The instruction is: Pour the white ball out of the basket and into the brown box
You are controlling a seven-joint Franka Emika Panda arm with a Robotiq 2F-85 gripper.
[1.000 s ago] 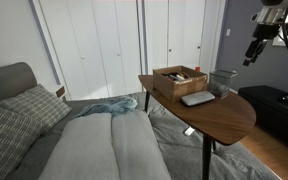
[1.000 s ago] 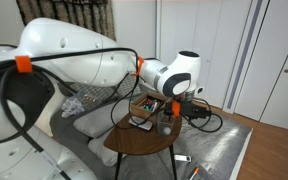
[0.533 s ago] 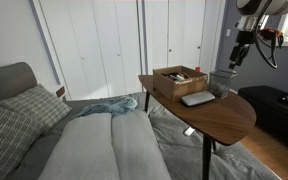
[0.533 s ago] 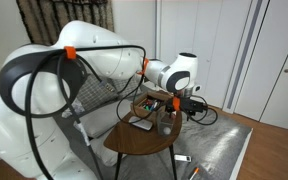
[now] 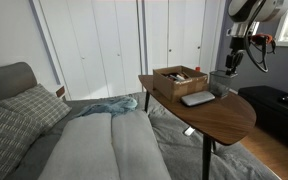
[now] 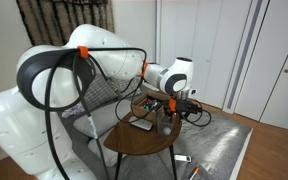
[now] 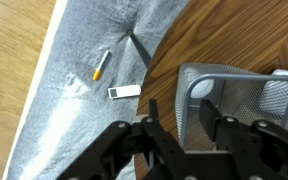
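The basket [image 5: 223,82] sits on the table [image 5: 222,117] beside the brown box [image 5: 179,79].

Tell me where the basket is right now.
The basket stands on the table at the right of an exterior view, beside the brown box and behind the grey slab; the gripper hangs just above it.
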